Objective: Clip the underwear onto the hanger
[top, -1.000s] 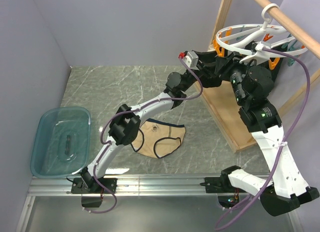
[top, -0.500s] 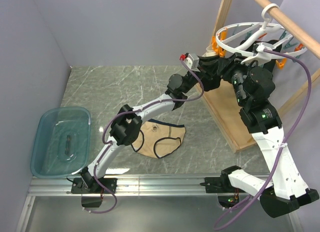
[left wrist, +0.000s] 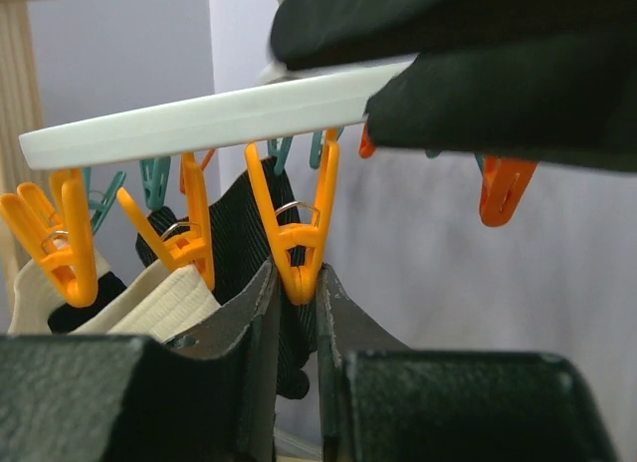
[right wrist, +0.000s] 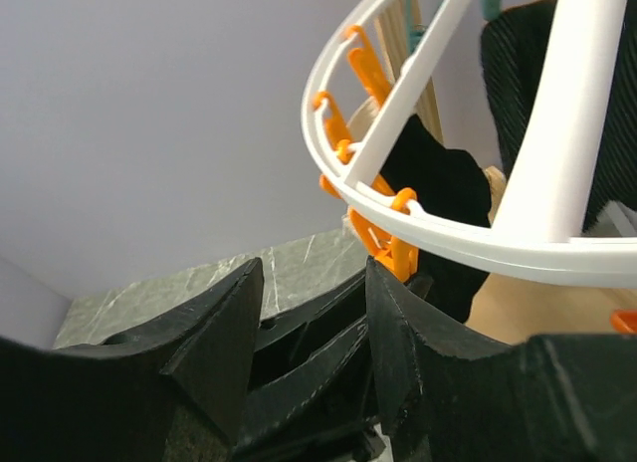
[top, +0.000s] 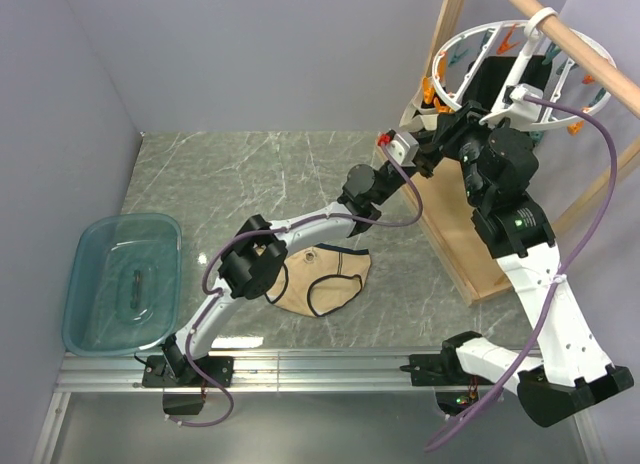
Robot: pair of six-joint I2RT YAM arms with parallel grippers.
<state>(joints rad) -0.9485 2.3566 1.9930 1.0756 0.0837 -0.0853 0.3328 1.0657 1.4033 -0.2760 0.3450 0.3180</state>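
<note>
Left pincer (left wrist: 296, 276) is closed on the lower end of an orange clip (left wrist: 295, 218) that hangs from the white ring of the hanger (left wrist: 199, 118); we note one finger pressed to each side of it. Whether the squeeze has opened the clip's mouth we cannot tell. We find the right pincer (right wrist: 311, 278) with its jaws standing apart just under the ring, gripping nothing that we can make out. From overhead, both pincers sit at the hanger, toward 1 o'clock in the frame. The hanger hangs tilted, lowest on the side by the pincers.

The underwear (top: 325, 279) is in neither pincer. It is up at the hanger, by the orange clips; another piece lies flat on the table (top: 250, 164), partly under the left arm (top: 300, 224). From the pincers that other piece lies toward 7 o'clock, lower and well apart. Its waistband, the long axis, runs roughly 9 to 3 o'clock.

Our judgement: a clip is held, and cloth is there beside it. The coming move turns on the clip and the cloth at the hanger. The left pincer is occupied and the right is free.
</note>
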